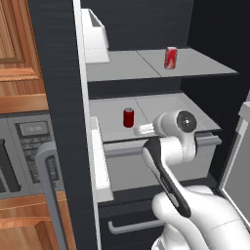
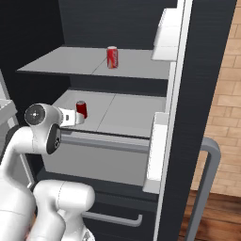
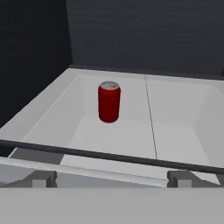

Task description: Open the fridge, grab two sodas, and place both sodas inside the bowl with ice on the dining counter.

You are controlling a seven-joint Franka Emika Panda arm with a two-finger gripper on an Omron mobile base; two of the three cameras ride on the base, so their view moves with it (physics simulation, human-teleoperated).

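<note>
**Two red cans wait in open fridge**

Inside the matte black fridge, two red cylindrical sodas stand upright: the lower soda on a smooth grey shelf, the upper soda on the shelf above, its white lettering too small to read. The fingers are spread wide, short of the lower can, grasping nothing.

Two sodas, one fridge
</note>
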